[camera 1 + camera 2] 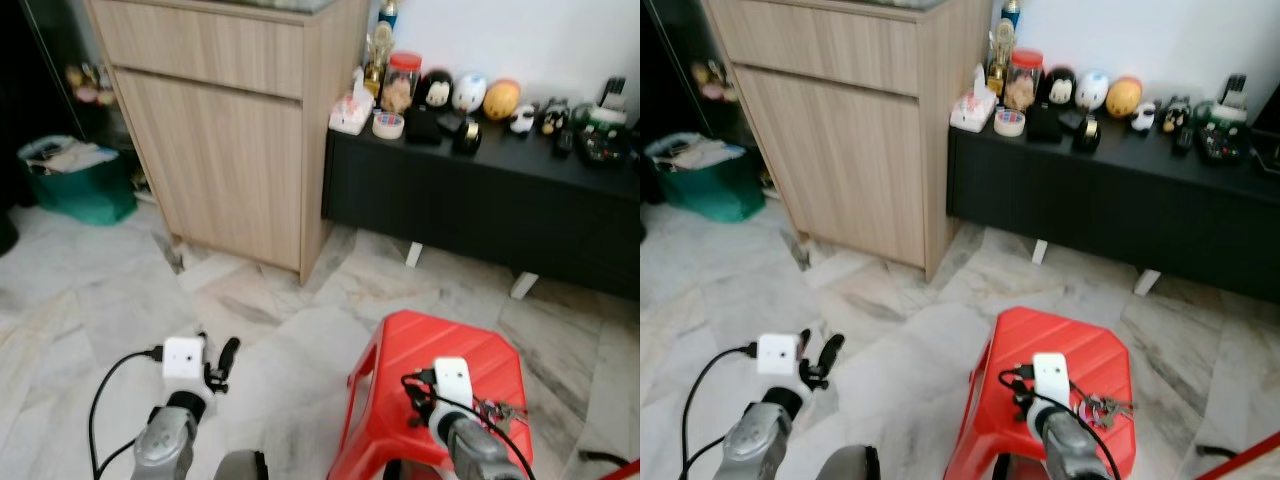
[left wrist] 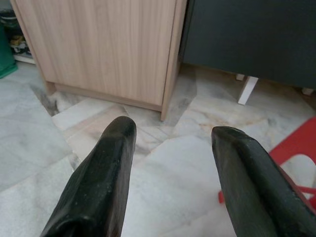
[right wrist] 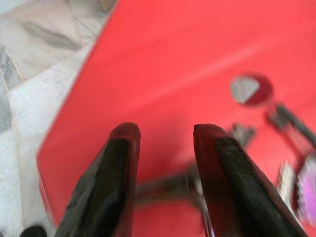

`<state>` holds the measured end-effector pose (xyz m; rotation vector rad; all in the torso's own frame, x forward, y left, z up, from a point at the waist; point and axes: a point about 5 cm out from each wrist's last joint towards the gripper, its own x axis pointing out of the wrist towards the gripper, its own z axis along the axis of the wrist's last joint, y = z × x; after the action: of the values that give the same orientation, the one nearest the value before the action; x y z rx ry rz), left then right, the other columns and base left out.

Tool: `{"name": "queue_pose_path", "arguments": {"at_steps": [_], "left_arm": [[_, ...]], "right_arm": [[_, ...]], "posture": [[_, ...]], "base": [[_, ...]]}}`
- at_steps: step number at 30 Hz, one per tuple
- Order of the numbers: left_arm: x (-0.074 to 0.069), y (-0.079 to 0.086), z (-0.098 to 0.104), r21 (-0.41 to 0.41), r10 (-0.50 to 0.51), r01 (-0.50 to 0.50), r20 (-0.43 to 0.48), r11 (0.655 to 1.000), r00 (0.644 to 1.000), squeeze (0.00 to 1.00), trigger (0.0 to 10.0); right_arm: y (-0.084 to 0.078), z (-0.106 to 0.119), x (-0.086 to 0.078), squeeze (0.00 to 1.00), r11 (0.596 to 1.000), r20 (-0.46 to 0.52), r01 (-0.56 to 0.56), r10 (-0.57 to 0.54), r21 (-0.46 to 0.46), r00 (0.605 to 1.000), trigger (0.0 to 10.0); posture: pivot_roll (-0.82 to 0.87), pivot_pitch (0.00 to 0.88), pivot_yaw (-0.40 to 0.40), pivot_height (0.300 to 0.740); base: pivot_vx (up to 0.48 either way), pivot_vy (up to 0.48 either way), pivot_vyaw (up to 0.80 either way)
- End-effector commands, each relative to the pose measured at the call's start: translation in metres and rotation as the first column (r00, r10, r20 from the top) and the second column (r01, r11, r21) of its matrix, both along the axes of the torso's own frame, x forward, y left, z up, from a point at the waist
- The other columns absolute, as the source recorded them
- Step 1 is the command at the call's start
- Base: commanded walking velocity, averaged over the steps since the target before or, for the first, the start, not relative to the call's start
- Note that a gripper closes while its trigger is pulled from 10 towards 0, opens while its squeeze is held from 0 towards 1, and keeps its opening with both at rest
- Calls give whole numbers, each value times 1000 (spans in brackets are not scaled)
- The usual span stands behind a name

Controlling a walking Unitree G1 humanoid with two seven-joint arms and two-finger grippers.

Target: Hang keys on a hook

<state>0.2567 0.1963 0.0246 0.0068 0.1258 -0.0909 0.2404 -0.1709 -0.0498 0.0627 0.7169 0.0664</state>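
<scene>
At the far left a green bin (image 1: 78, 185) full of clutter sits on the marble floor (image 1: 90, 300), beside a tall wooden cabinet (image 1: 235, 130) with a drawer front above a door. Low in the head views, over bare floor, the left end effector (image 1: 215, 362) hangs at the end of its silver arm with a white camera block and a black cable looping off it; its wrist view shows the two black fingers (image 2: 98, 187) spread well apart with nothing between them, pointing toward the cabinet's lower corner. To the right of the cabinet runs a long black sideboard (image 1: 480, 200) on white legs, its top crowded with small things: a tissue pack (image 1: 350, 112) at the left edge, a roll of tape (image 1: 388, 125), a red-lidded jar (image 1: 402, 82), round figurines (image 1: 468, 92) and an orange ball (image 1: 501, 99). In front of it, near the robot, stands a red plastic stool (image 1: 440, 360). The right end effector (image 3: 163, 148) is low over the seat, fingers (image 3: 116, 168) parted and holding nothing, their tips just above the red plastic. The keys (image 1: 1102, 406) lie in a small bunch on the seat toward its right edge, just beside the right arm; in the right wrist view they are blurred, lying on the seat just beyond and beside the fingertips, close to the round hole (image 3: 251, 89) in the seat.
</scene>
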Motion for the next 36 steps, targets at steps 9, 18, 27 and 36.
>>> {"name": "queue_pose_path", "arguments": {"at_steps": [9, 18, 27, 36], "left_arm": [[-2, -1, -2, 12, -14, 14, -9, 1000, 1000, 0, 10000], [-1, -2, -2, 24, -27, 27, -9, 999, 1000, 0, 10000], [0, -3, -2, 37, -37, 38, -10, 999, 999, 0, 10000], [0, -5, -4, 52, -44, 45, -18, 998, 999, 0, 10000]], "right_arm": [[-11, -9, -15, 0, 996, -20, 93, -93, -7, 995, 10000], [-26, -11, -24, 0, 995, -26, 103, -103, -8, 994, 10000], [-27, -11, -25, 0, 995, -17, 98, -98, 5, 995, 10000], [-26, -13, -27, 0, 999, -45, 47, -48, -13, 998, 4706]], "posture": [[90, 0, -75, 609], [85, 0, -73, 609], [85, 0, -75, 609], [89, 0, -74, 609]], "base": [[0, 0, 0], [0, 0, 0], [0, 0, 0], [0, 0, 0]]}}
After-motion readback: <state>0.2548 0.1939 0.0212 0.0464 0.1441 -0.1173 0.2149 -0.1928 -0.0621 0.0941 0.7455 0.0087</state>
